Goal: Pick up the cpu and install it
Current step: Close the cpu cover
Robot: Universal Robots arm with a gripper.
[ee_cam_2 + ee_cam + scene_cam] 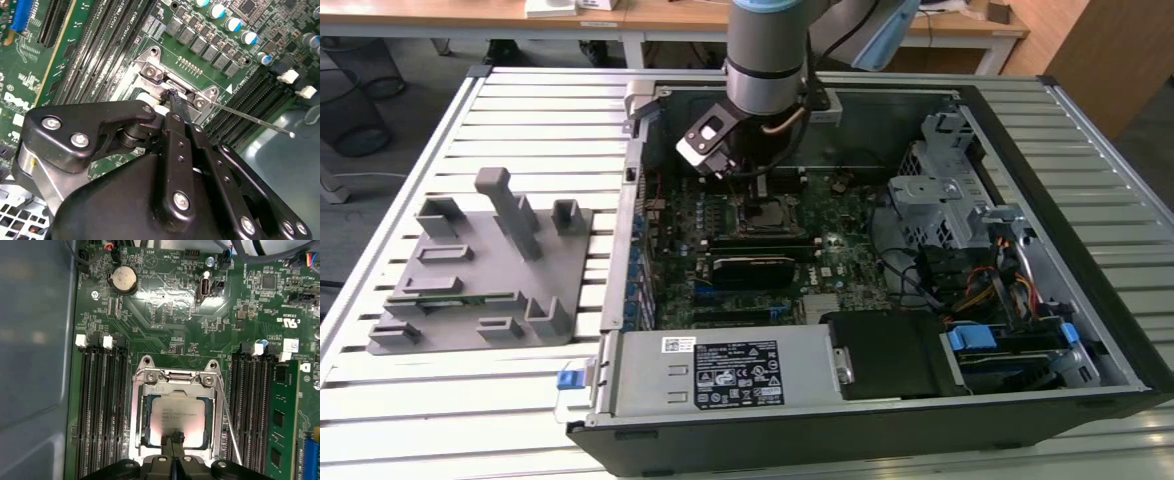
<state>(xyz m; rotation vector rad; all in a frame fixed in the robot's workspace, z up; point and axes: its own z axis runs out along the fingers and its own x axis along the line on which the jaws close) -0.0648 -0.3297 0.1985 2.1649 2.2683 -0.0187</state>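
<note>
Exterior view: gripper [747,175] inside computer case [1101,310] on slatted table [540,115], desks [674,15] behind

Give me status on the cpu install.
Done: the cpu lies in the motherboard socket. In hand: the gripper, fingers together, has its tip on the cpu's edge. Left: the socket's retention lever looks unlatched, angled out over the memory slots.

Slatted white table [534,110] carries open computer case [854,440], grey fixture block [467,290] beside it.
</note>
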